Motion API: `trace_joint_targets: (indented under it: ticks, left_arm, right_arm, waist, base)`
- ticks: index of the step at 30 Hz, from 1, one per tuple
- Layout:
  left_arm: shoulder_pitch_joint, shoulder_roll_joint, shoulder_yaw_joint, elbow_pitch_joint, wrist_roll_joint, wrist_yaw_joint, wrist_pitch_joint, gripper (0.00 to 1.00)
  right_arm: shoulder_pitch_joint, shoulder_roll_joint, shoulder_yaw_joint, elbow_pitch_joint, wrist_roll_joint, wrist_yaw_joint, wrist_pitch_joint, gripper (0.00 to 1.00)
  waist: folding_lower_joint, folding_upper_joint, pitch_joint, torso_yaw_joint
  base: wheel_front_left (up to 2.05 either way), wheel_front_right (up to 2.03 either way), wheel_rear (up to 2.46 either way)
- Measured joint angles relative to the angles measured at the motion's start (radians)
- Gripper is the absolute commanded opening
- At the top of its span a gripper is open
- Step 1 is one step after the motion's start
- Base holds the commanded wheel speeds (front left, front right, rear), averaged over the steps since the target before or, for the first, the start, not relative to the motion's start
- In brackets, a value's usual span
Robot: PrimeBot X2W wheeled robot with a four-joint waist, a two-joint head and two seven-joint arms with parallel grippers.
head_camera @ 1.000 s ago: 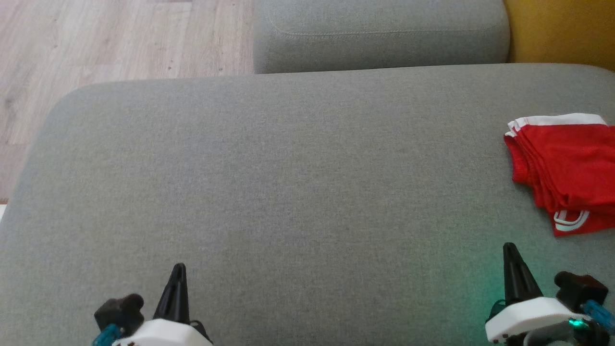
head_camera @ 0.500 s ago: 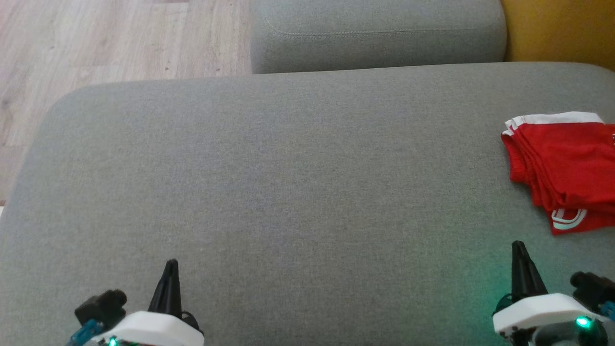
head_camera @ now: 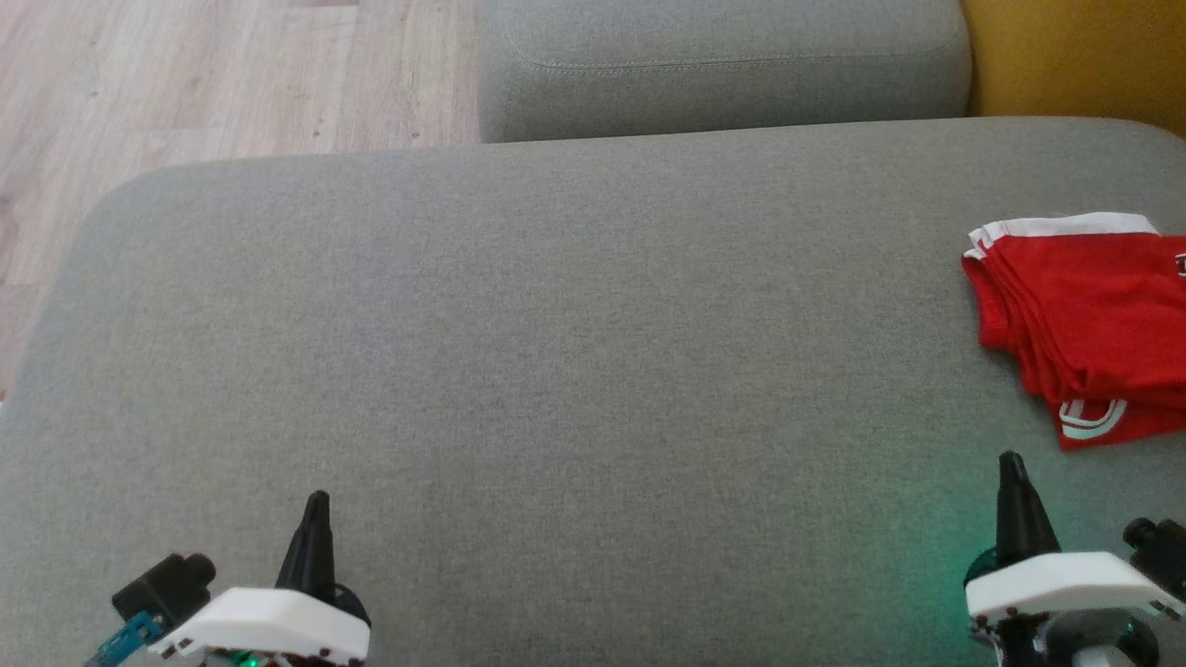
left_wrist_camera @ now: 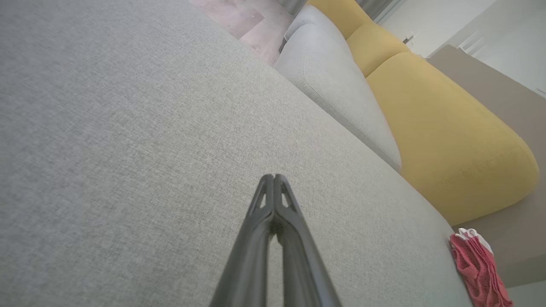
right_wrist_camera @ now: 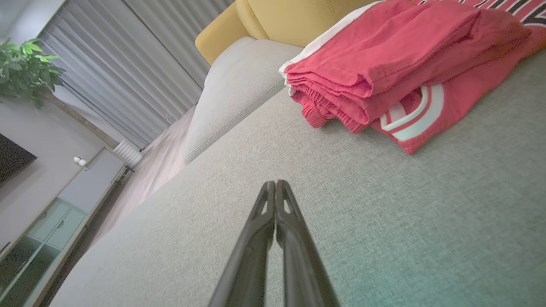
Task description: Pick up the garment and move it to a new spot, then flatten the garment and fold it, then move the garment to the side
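Observation:
The garment [head_camera: 1093, 315] is red with white trim, folded into a thick stack at the right edge of the grey cushion [head_camera: 556, 352]. The right wrist view shows the garment [right_wrist_camera: 384, 76] close ahead and up to the right, its layered edges facing me. In the left wrist view the garment [left_wrist_camera: 480, 268] is a small red fold far off at the lower right. My left gripper [head_camera: 317, 502] is shut and empty over the cushion's near left. My right gripper [head_camera: 1011, 461] is shut and empty, just short of the garment's near corner.
A second grey cushion [head_camera: 723, 65] lies behind the large one, with a yellow seat [head_camera: 1075, 56] at the far right. Wooden floor [head_camera: 185, 83] runs past the cushion's far left. Curtains [right_wrist_camera: 128, 55], a plant [right_wrist_camera: 21, 68] and a cabinet [right_wrist_camera: 47, 221] stand beyond.
The head view has drifted slightly, so the cushion and garment sit a little further left. Both grippers have moved slightly higher in the picture and spread apart a bit; both stay shut.

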Motion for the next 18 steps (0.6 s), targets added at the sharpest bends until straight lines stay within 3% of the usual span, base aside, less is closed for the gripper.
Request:
trace_joint_targets:
  ticks: [18]
  left_arm:
    - [-0.033, 0.002, 0.036, 0.006, -0.226, -0.028, 0.052, 0.0]
  right_arm:
    - [-0.011, 0.007, -0.015, -0.024, 0.239, 0.0, 0.054, 0.0]
  waist:
    - [0.0, 0.0, 0.001, -0.009]
  base:
    - [0.0, 0.0, 0.0]
